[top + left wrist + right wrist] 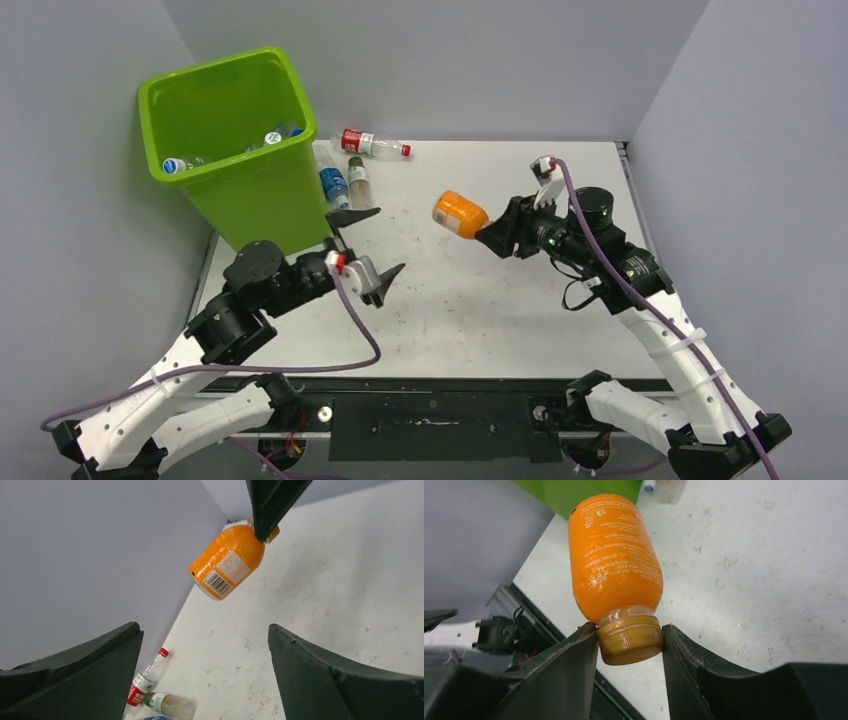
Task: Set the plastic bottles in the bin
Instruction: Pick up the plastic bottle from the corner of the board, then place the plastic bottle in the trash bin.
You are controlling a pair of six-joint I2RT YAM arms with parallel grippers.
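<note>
Mid-carry with the orange bottle [460, 213]: clamped at its cap [630, 641] by the right gripper [489, 230], one finger pressed to each side of the cap, body jutting out leftward and seemingly clear of the table [480, 320]. Well apart from the lime-green bin [250, 190] standing at the far left corner. Left gripper [372, 245] empty, fingers spread wide, hovering near the bin's front corner and pointed toward the orange bottle.

Next, by judgement: either across and over the rolled rim for a release above the opening, or a handover to the left gripper, nearer the bin. Calls for enough height to clear the tall rim, and care with a hold taken only at the cap, the whole body hanging out in front.

From above: other bottles [280, 133] down inside the bin, and three more lying on the table just right of it, namely a red-labelled bottle [370, 143], a blue-labelled bottle [333, 185] and a small clear bottle [357, 172].

Only from the right wrist: the pinch itself, close up, and fine print along the orange label.

Only from the left wrist: a barcode [218, 583] near the orange bottle's base, framed between the two parted fingers
</note>
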